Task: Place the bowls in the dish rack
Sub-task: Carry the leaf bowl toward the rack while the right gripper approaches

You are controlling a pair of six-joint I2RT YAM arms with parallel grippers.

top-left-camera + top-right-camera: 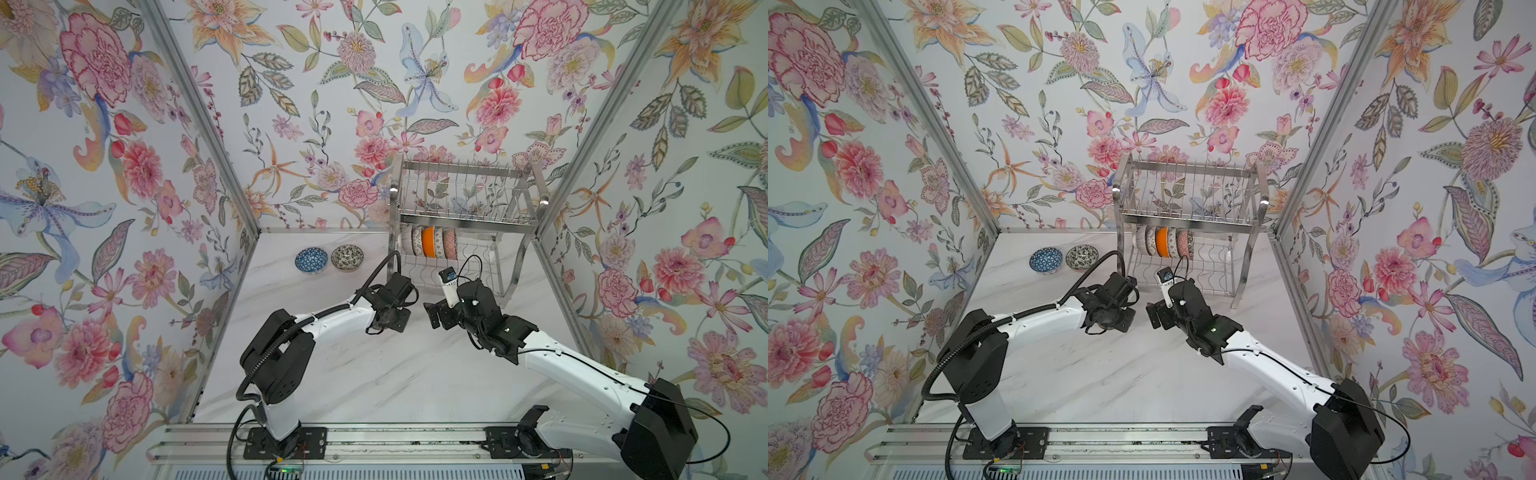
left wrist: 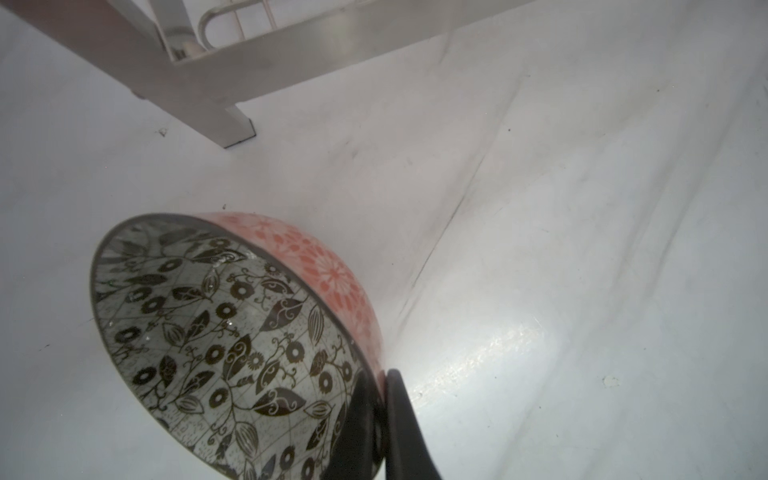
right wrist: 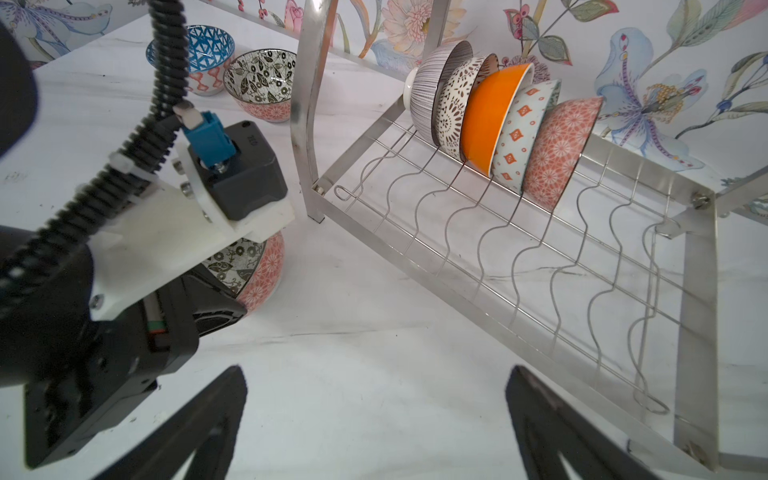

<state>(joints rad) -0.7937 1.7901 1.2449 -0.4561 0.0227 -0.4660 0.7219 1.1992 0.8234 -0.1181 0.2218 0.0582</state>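
Flowered wallpaper [image 1: 291, 83] covers the three walls around a white marbled table [image 1: 374, 374]. The dish rack [image 1: 465, 219] stands at the back of it, close to the far wall. In the rack's lower tier five bowls [image 1: 428, 242] stand on edge, packed side by side at the end nearer the left arm, with an orange bowl [image 3: 490, 116] in the middle of the row.

Beside that same end of the rack, but apart from it, a blue-patterned bowl [image 1: 311, 259] and a black-and-white bowl [image 1: 347, 257] sit upright on the table, just beside each other.

In front of the rack, near its front leg, the left gripper [image 2: 380, 382] is clenched on the rim of a leaf-patterned bowl [image 2: 216, 332], one finger inside and one on the pink outside. That bowl is tipped onto its side; I cannot tell whether it touches the table.

The right gripper [image 3: 376, 372] hangs in front of the rack too, its jaws spread wide with nothing between them, facing the wavy wire slots of the lower tier.
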